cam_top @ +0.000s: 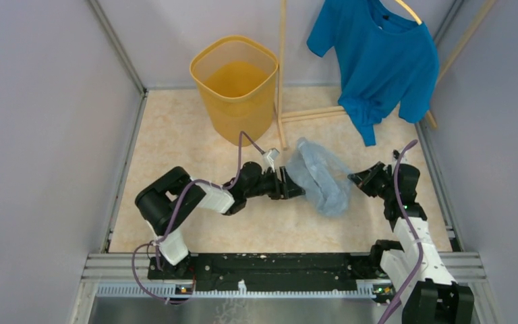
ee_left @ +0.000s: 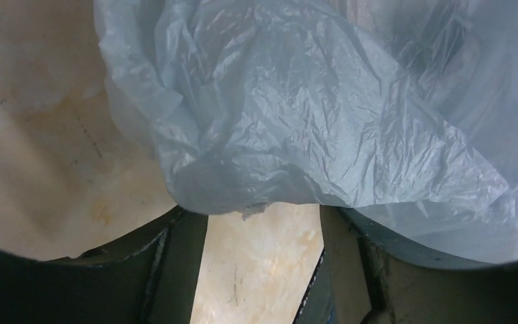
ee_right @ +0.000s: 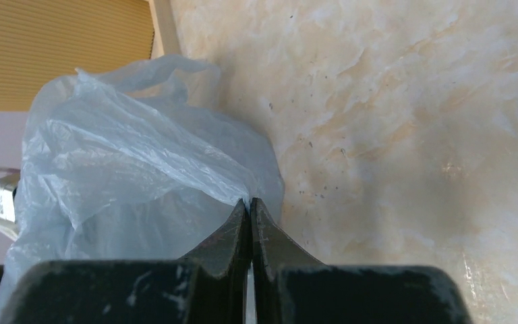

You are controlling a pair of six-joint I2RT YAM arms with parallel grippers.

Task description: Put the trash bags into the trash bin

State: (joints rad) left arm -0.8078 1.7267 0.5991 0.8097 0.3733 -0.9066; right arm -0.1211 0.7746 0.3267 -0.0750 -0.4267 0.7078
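Note:
The pale blue crinkly trash bag [cam_top: 320, 177] lies crumpled on the marbled floor between my two grippers. The yellow-orange trash bin [cam_top: 235, 86] stands upright at the back, apart from the bag. My left gripper [cam_top: 295, 185] is open at the bag's left edge. In the left wrist view the bag [ee_left: 297, 115] hangs over the tips of both fingers [ee_left: 175, 270], with bare floor between them. My right gripper [cam_top: 359, 179] is at the bag's right edge. In the right wrist view its jaws [ee_right: 248, 202] are shut on a fold of the bag [ee_right: 128, 155].
A solid bright blue T-shirt [cam_top: 378, 61] hangs on a wooden rack [cam_top: 282, 74] at the back right, just right of the bin. Grey walls with metal rails close in the floor on the left and right.

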